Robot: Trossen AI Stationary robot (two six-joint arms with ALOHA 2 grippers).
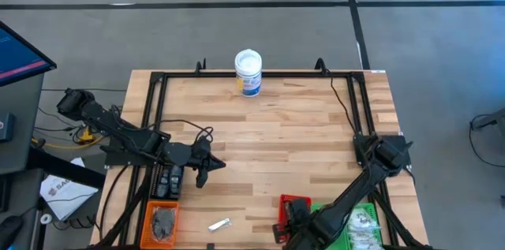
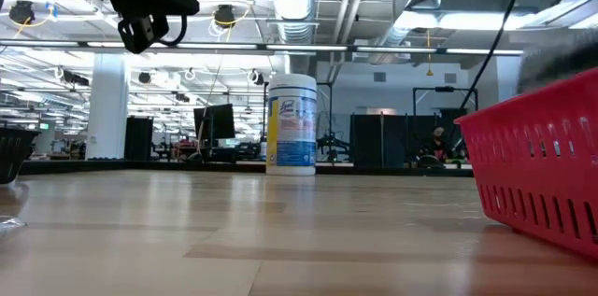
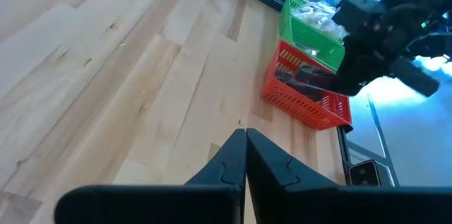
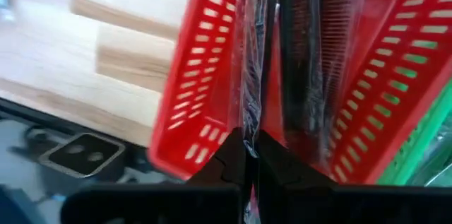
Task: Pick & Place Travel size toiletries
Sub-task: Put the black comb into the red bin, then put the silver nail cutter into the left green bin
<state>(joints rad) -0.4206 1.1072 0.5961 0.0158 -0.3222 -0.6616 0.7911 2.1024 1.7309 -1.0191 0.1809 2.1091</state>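
Looking down from the high view, I see most toiletries already sorted: dark pieces lie in the orange tray by my left arm, black sticks in the red tray, white packets in the green tray. One silvery sachet lies loose on the tabletop between the trays, so I judge the task nearly done, with that piece left. The white tub stands at the far edge.

From the low view, only the tub, the red tray's wall and my dark left gripper show clearly.

Through my left wrist view, my left gripper hangs above bare wood, jaws closed on nothing.

Through my right wrist view, my right gripper sits over the red tray, jaws pinched on a clear-wrapped black stick, not yet released.
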